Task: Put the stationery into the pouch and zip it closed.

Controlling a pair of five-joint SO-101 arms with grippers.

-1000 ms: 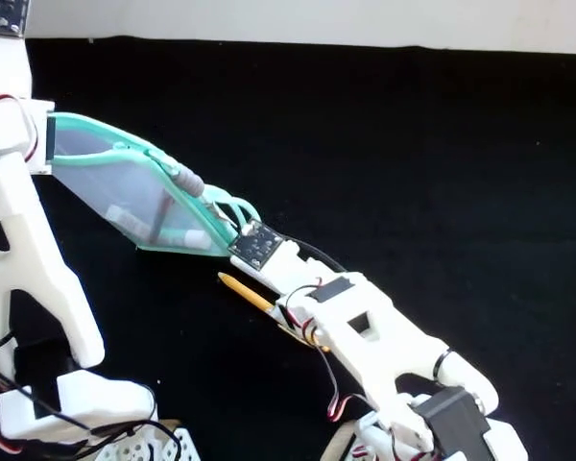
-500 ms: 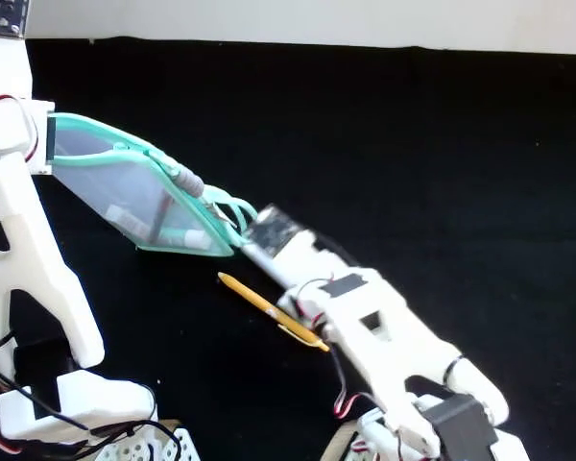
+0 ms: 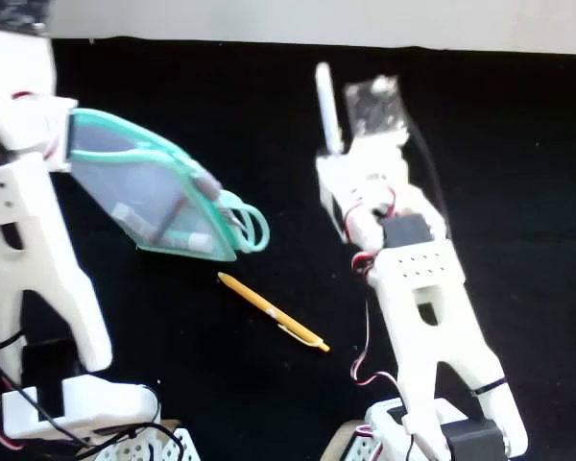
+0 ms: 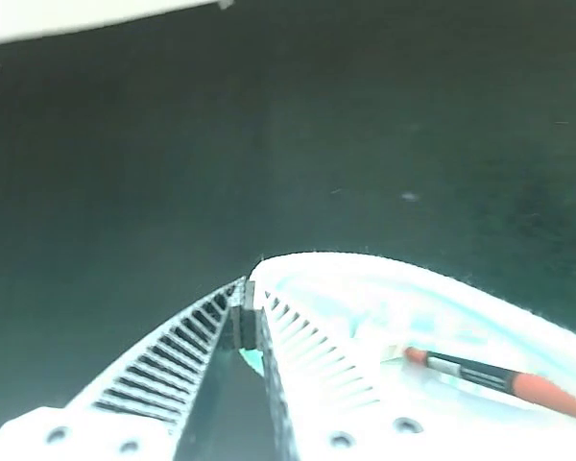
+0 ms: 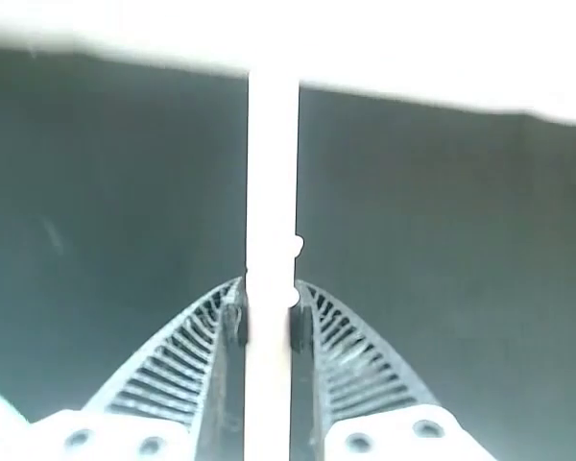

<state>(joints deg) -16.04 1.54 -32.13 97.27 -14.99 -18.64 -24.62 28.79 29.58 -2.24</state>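
Two tools grip: left tool (image 4: 248,325) pinches the teal pouch (image 3: 154,192) at upper left, right tool (image 5: 269,322) clamps a white pen (image 3: 326,101) upright, top centre. A yellow pen (image 3: 274,312) lies on the desk (image 3: 518,211), lower centre.

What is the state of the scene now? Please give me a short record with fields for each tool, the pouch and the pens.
left tool: shut on the edge of the pouch
right tool: raised, shut on a white pen that points upward
pouch: teal-edged, see-through, mouth looks open
inside pouch: a pen with a red end, plus items I cannot identify
yellow pen: lying on the black table between the two arms, untouched
outside pouch: yellow pen, white pen
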